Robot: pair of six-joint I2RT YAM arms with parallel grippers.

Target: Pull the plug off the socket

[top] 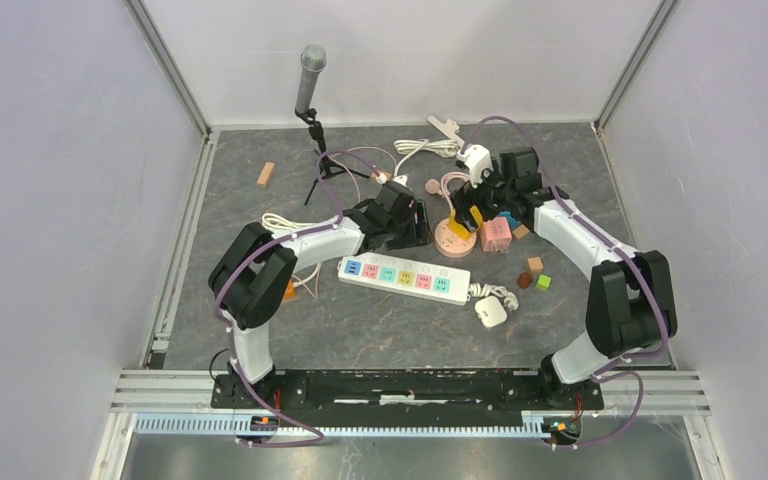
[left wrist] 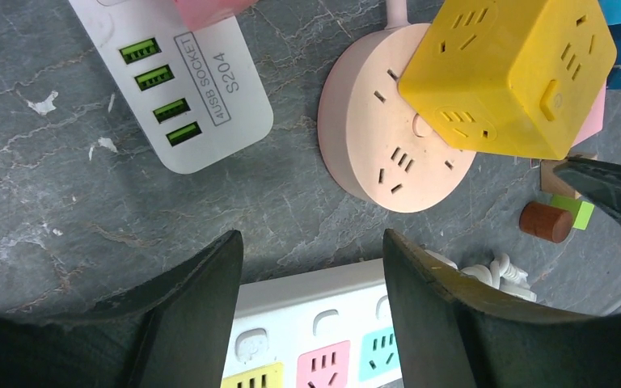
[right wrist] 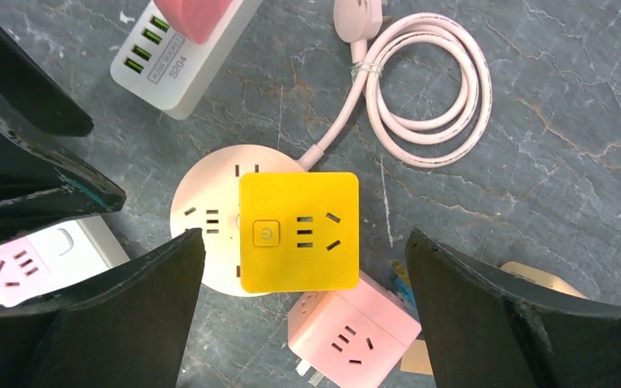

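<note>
Grey marbled tabletop (top: 360, 325): yellow cube plug (right wrist: 299, 230) sits on round pink socket (right wrist: 206, 194); right gripper (right wrist: 305, 238) spread wide astride it, left gripper (left wrist: 311, 238) gaping empty beside.

The grey marbled surface (top: 360, 330) carries a long white power strip (top: 404, 278) with coloured sockets. Just beyond the strip's right end lies a round pink socket (top: 448, 243), and right of that a pink cube adapter (top: 495, 233). A white USB strip (left wrist: 202, 113) lies beyond the power strip's middle. Off its right end sit a brown block (top: 524, 281) and a green block (top: 543, 282), with a white plug (top: 490, 313) nearer the arms. Well beyond its left end stand a microphone stand (top: 318, 165) and a wooden block (top: 265, 174).
</note>
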